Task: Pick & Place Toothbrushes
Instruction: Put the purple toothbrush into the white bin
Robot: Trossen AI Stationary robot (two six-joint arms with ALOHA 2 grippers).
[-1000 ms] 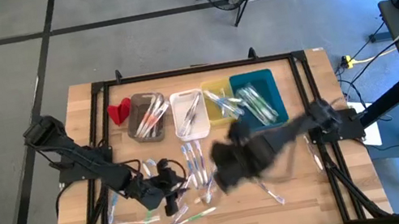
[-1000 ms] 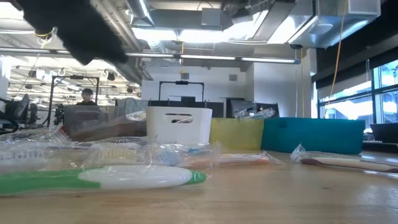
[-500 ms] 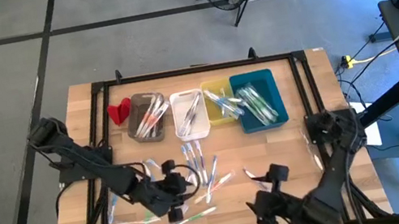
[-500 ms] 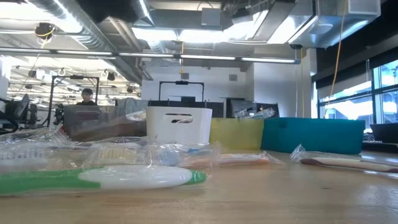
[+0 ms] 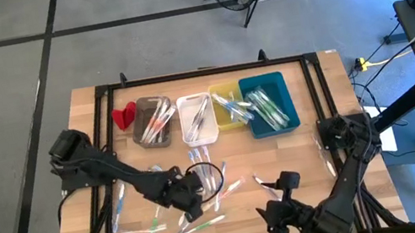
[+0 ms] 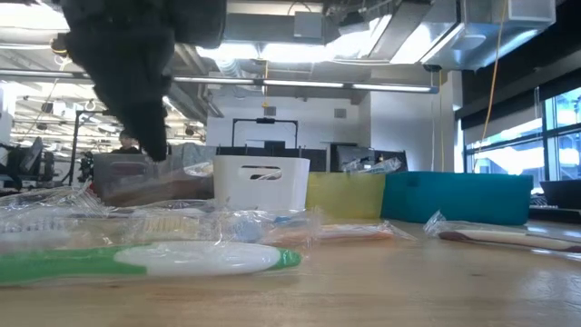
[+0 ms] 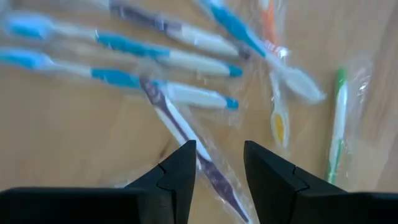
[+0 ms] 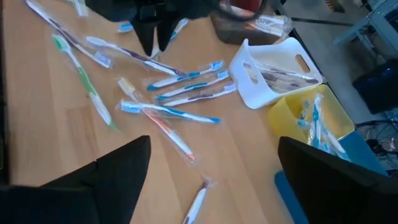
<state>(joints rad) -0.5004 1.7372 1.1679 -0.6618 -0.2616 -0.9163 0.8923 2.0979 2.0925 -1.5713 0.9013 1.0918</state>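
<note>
1. Dark and low, the left arm reaches from the table's left edge toward the middle, and we see the left gripper poised over the scattered toothbrushes
2. From the left wrist view its fingers stand parted with a gap between them, and a purple-handled brush in clear wrap lies on the wood below that gap; we see nothing clamped
3. We find the right arm folded back at the near right corner of the table, with the right gripper well apart from the brushes and its fingers spread wide and empty
4. Most loose toothbrushes lie on the wooden table in the near middle, thin pale sticks in clear wrappers, white mixed with blue, green, purple and orange
5. At the far side we see four bins in a row, the grey bin, white bin, yellow bin and teal bin, each already holding some brushes
6. Beside the grey bin, on its left, sits a small red object
</note>
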